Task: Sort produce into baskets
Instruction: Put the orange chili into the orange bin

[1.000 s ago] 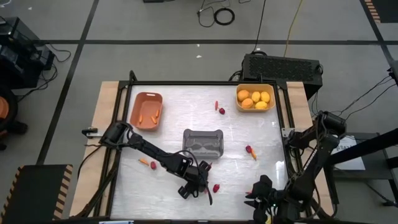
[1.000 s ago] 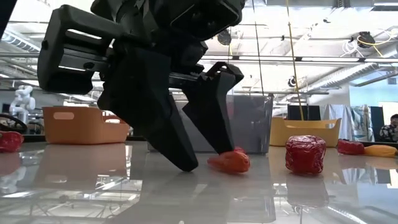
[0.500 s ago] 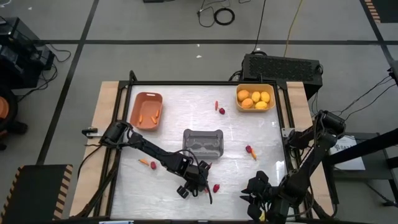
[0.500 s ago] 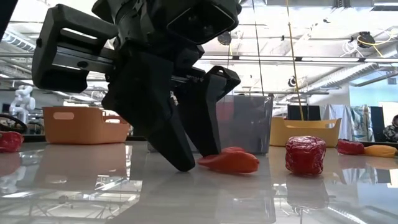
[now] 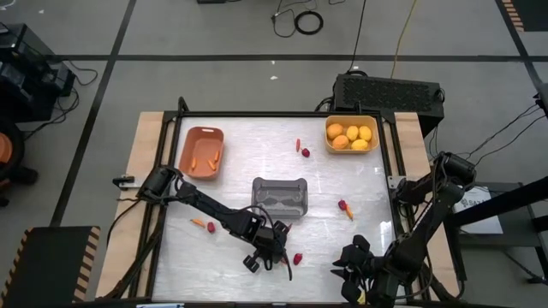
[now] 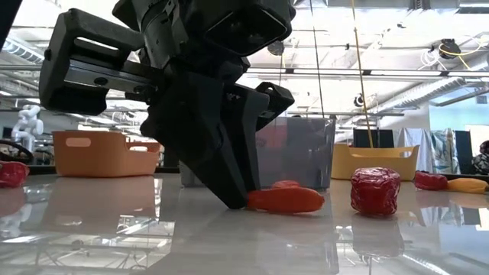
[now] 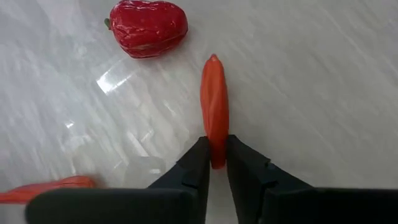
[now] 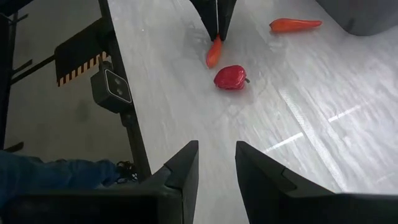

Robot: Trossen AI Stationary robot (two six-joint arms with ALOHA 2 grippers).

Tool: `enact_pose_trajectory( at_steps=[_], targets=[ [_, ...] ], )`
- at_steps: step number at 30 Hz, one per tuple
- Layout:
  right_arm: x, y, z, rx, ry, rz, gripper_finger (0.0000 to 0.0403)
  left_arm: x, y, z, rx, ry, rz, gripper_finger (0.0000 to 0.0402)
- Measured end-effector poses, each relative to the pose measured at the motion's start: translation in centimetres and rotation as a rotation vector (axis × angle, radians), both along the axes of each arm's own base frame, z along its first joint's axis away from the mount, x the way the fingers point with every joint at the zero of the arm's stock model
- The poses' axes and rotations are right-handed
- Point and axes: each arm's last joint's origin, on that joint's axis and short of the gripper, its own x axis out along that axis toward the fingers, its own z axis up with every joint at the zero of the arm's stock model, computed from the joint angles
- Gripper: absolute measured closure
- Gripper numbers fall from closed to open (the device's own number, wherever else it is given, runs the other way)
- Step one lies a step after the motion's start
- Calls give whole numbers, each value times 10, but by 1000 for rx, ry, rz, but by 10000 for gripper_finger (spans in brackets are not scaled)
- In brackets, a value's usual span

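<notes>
Carrot (image 7: pixel 214 109) is the piece in hand now: a short orange stick lying flat on the bench (image 7: pixel 323 74) near its front edge, just beside a red berry (image 7: pixel 148 28). The left pincer (image 7: pixel 216 155) has come down on it and its two fingers are closed on the thin end of the carrot, which touches the bench along its length. The carrot looks like a light, stiff toy with a smooth skin, so I judge it may slip or turn between the fingers; a hold nearer to the middle would be more safe than this hold at the very end. The berry has a shiny, wrinkled skin and seems light too. The right pincer (image 8: pixel 216 165) waits near the front right corner of the bench, with its fingers apart and nothing between them. Another carrot (image 8: pixel 295 25) lies near the grey basket (image 5: pixel 279 196). The orange-brown basket (image 5: pixel 202 152), already holding carrot pieces, stands at the back left, and the yellow basket (image 5: pixel 351 135), with round fruits, at the back right. No brand, label or writing can be read on these things.
</notes>
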Motion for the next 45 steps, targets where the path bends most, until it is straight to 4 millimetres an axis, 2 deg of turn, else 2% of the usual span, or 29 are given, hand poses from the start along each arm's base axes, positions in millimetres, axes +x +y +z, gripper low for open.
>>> enact_pose_trajectory(
  at_steps=[7, 12, 17, 22, 28, 34, 39, 45],
  targets=[
    [0, 0, 0, -5, 0, 6, 305, 0, 0, 0, -7, 9, 28, 391],
    [0, 0, 0, -10, 1, 9, 305, -9, 6, 14, 25, 53, 65, 398],
    [-1, -1, 0, -43, 7, 34, 305, -22, 20, 54, 62, 29, 109, 400],
    [-2, -4, -2, -85, 29, 38, 305, -43, 38, 108, 84, -41, 199, 400],
    [2, -11, -4, -120, 52, 21, 305, -81, 69, 163, 59, -56, 344, 401],
    [16, -22, -3, -163, 54, 18, 305, -127, 109, 195, 155, -14, 564, 401],
    [31, -36, -3, -193, 58, -9, 305, -166, 143, 196, 205, -6, 772, 401],
    [48, -53, -3, -182, 58, -87, 305, -212, 176, 163, 194, 54, 1045, 402]
  ],
)
